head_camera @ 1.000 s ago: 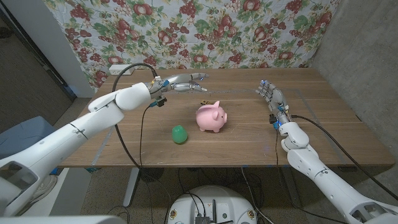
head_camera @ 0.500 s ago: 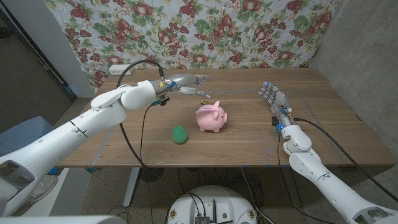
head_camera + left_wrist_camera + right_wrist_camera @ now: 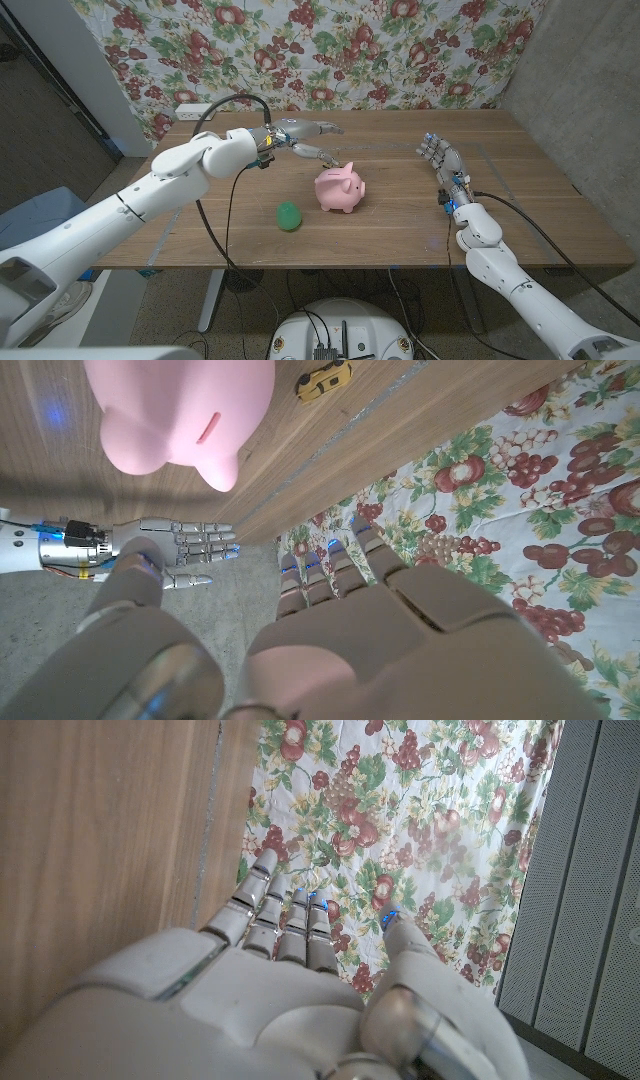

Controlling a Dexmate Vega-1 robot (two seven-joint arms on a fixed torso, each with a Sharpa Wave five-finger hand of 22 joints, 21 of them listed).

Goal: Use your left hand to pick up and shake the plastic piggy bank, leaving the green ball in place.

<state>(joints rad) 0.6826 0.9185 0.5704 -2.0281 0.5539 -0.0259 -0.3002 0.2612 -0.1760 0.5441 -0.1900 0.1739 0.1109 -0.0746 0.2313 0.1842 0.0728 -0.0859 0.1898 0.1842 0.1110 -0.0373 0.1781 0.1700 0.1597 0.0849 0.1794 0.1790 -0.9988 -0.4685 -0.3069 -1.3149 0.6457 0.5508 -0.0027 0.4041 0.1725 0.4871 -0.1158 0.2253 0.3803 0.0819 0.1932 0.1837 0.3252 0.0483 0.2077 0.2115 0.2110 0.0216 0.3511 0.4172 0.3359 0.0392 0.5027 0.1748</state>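
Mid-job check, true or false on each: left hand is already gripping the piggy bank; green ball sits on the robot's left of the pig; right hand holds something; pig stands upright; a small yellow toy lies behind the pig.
1. The left hand grips the piggy bank. False: it hovers open just behind and above it, holding nothing.
2. The green ball lies to the robot's left of the pig. True.
3. The right hand holds something. False: it is empty, fingers apart.
4. The pig stands upright. True.
5. A small yellow toy lies behind the pig. True.
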